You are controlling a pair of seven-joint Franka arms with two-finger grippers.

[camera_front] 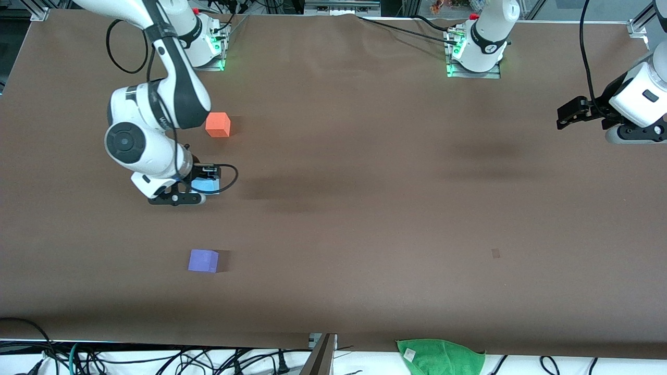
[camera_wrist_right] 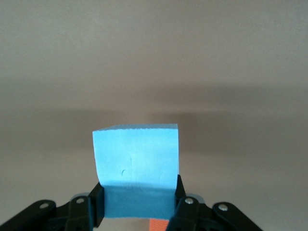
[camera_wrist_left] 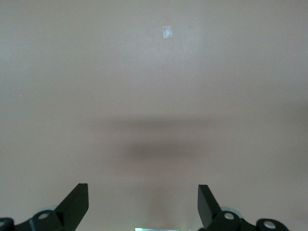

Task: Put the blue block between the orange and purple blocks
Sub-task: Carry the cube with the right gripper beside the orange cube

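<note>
We saw the right claw [camera_front: 200, 188] at the middle left of the front frame, pinching the blue block [camera_front: 205, 185] between its two fingers. In the right wrist view the blue block [camera_wrist_right: 136, 166] filled the lower centre of the frame, with a black finger pressed against each of its sides and its lower part in shadow; a sliver of orange [camera_wrist_right: 159, 224] showed just under it at the bottom edge. We could not tell from the front view whether the block touched the brown desk [camera_front: 365, 208] or hung just above it.

The orange block [camera_front: 218, 125] sat in the upper left of the front frame, higher than the claw, and the purple block [camera_front: 203, 261] sat in the lower left, below it. The blue block lay between those two in the frame, roughly in line with them and apart from both.

The left claw [camera_front: 565, 115] waited at the right edge of the front frame, over the left arm's end of the desk. In the left wrist view its fingers [camera_wrist_left: 77, 203] stood spread wide at the bottom of the frame, holding nothing, with only bare desk surface [camera_wrist_left: 154, 96] and a small pale mark [camera_wrist_left: 167, 32] near the top centre.

A green cloth [camera_front: 440, 357] lay at the bottom edge of the front frame, right of centre.
</note>
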